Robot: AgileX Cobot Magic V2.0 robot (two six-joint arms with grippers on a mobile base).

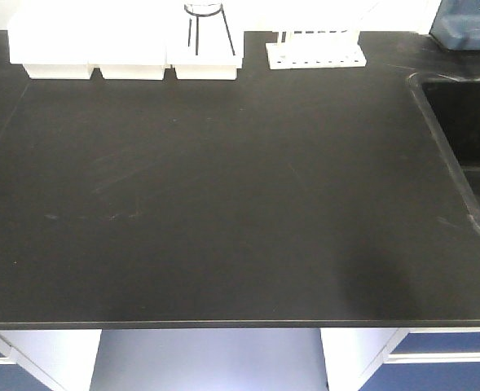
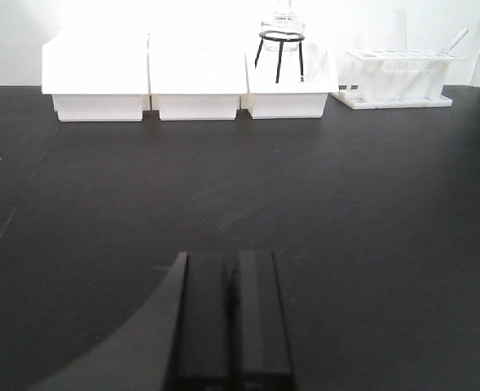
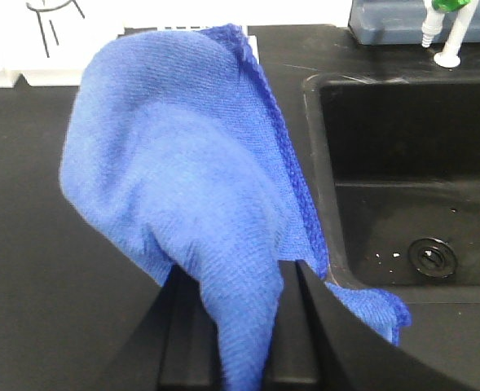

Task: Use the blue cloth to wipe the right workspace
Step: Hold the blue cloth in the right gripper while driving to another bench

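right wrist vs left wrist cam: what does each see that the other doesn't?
Right wrist only: the blue cloth held in the right gripper, fingers closed on it, plus the sink with its drain.
Left wrist only: the left gripper, fingers shut on nothing, and the tube rack in clear view.
Both: the black benchtop, the tripod stand and at least part of the white bins at the back.
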